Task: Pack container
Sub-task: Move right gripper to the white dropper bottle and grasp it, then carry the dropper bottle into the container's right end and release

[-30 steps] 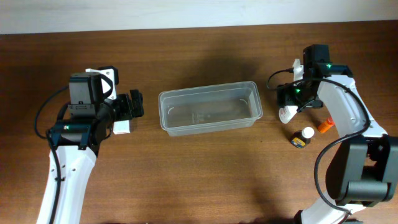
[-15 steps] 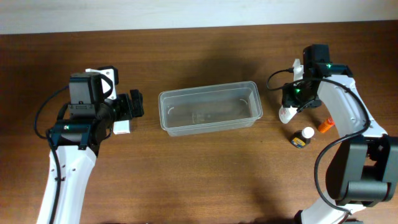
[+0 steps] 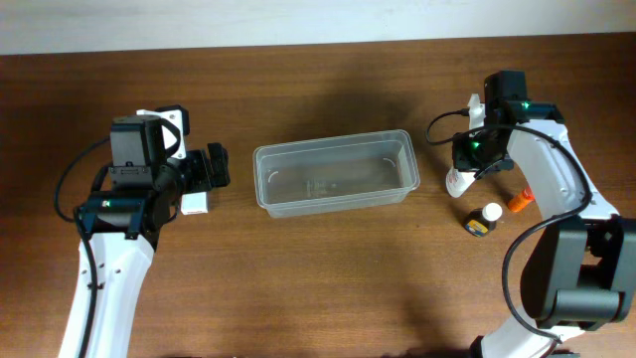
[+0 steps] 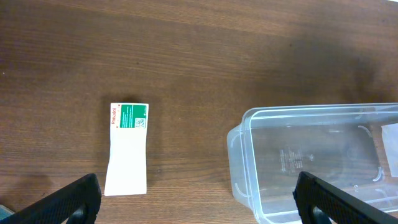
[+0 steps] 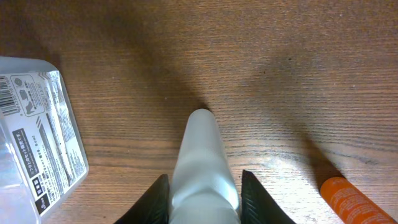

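Note:
The container [image 3: 333, 140] is a clear plastic tub at the table's middle, with nothing visible inside; its end wall [image 4: 239, 162] shows in the left wrist view and a labelled corner [image 5: 37, 124] in the right wrist view. Right of it a white bottle [image 5: 202, 168] lies on the wood, and my right gripper [image 5: 204, 199] is closing around it, both fingers at its sides. From overhead the bottle [image 3: 457, 182] pokes out below that gripper [image 3: 467, 159]. My left gripper [image 4: 196, 202] stands wide open over a white box [image 4: 127, 149].
An orange tube [image 3: 519, 202] and a small dark bottle with a white cap [image 3: 485, 217] lie just right of the white bottle. The orange tube [image 5: 351, 199] also shows at the right wrist view's lower right. The white box [image 3: 195, 204] sits left of the tub.
My right gripper's jaws have closed partway around the white bottle. The left arm and the tub have not moved.

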Available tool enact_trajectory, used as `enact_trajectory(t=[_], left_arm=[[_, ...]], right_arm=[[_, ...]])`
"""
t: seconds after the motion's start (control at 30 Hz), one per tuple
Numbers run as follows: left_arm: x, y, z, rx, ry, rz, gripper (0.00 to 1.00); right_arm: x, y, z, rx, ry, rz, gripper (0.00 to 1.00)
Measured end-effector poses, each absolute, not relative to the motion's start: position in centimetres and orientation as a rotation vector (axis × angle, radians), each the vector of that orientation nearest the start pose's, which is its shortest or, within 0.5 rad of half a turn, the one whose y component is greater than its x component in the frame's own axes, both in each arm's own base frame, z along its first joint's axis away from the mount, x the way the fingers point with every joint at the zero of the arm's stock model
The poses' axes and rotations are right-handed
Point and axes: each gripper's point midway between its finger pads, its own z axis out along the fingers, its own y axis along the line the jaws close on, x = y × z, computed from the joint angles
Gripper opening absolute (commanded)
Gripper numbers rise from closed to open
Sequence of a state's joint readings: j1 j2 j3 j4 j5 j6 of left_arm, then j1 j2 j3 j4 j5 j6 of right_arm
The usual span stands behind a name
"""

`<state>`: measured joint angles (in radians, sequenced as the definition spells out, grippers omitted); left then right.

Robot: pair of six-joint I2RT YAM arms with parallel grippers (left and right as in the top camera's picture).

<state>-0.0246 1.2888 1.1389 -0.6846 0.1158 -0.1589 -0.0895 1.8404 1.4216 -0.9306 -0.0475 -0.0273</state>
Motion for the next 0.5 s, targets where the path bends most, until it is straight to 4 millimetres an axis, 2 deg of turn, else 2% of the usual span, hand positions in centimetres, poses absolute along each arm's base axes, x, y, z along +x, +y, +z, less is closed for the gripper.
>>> enact_trajectory(t=[0.37,0.5], left_arm=[[36.4,-2.9,21.1,-0.106,2.394,-0.225,1.00],[36.4,-2.9,21.1,-0.106,2.392,-0.225,1.00]], right_arm=[[39.1,-2.6,8.9,0.084,2.922,0.060,0.20],[39.4,-2.5,11.4,0.078,2.922,0.060,0.20]])
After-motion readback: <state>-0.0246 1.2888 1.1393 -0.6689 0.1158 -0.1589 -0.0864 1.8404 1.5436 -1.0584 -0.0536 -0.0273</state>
